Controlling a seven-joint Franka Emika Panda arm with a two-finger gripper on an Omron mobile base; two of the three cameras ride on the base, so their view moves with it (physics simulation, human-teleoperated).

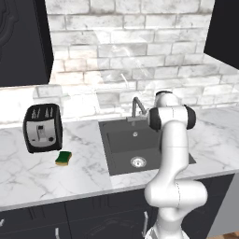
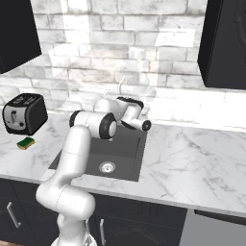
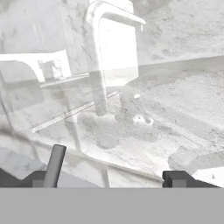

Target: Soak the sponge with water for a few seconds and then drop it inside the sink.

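The sponge (image 1: pixel 63 158), yellow with a dark green top, lies flat on the marble counter just in front of the toaster, left of the sink (image 1: pixel 122 161). From the right base it sits at the far left (image 2: pixel 25 142), well apart from the arm. The dark grey sink (image 2: pixel 130 153) has a round silver drain. My hand is raised over the back of the basin, facing the grey gooseneck tap (image 3: pixel 98 65), which also stands behind the basin (image 1: pixel 137 108). My gripper (image 3: pixel 116 169) is open, its fingertips wide apart with nothing between them. The water is out of view.
A black-and-silver toaster (image 1: pixel 42 127) stands on the counter left of the sink, close behind the sponge. A white brick wall runs behind the counter. Dark cabinets hang at the upper left (image 1: pixel 23 42) and upper right (image 2: pixel 223 43).
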